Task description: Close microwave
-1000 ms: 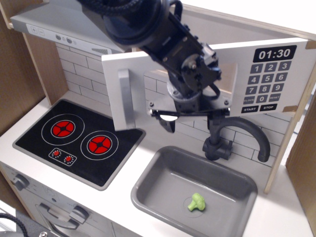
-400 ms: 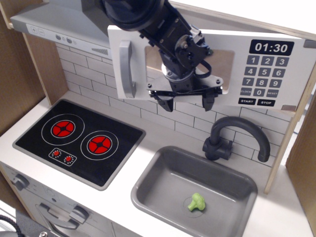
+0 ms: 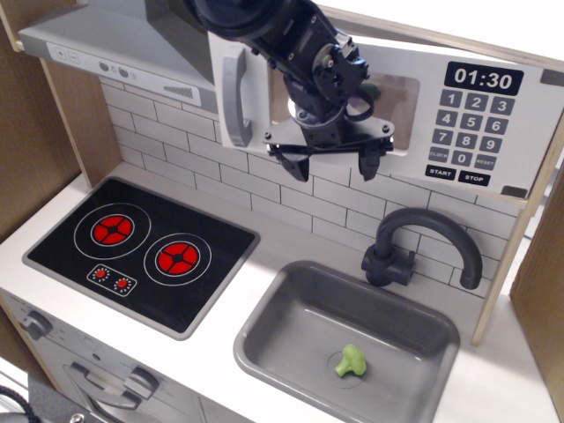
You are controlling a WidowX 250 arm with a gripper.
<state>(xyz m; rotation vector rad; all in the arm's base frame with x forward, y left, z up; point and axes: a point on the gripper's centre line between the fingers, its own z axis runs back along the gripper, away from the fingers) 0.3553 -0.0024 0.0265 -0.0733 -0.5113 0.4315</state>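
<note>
The microwave (image 3: pixel 388 110) hangs on the tiled back wall, above the black tap (image 3: pixel 421 247) and the grey sink (image 3: pixel 273 339), to the right of the grey range hood (image 3: pixel 106 40). Compared with one second ago, its white door (image 3: pixel 256 101) has swung much nearer to the box; now it still stands partly open, and its left edge with the grey bar handle (image 3: pixel 233 92) stands out. The arm has also moved toward the wall with the door.

On the black keypad panel (image 3: pixel 474 123) at the right end of the microwave I can read "01:30", the digits 1 to 9 and 0, and the words "START" and "STOP". Two smaller keys beside the 0 are too small to read surely.

The gripper (image 3: pixel 333 159) is in front of the door's rectangular window, its two black fingers (image 3: pixel 289 163) spread wide apart and pointing down, holding nothing.

In the sink, below the microwave, lies a small green broccoli (image 3: pixel 352 360).
</note>
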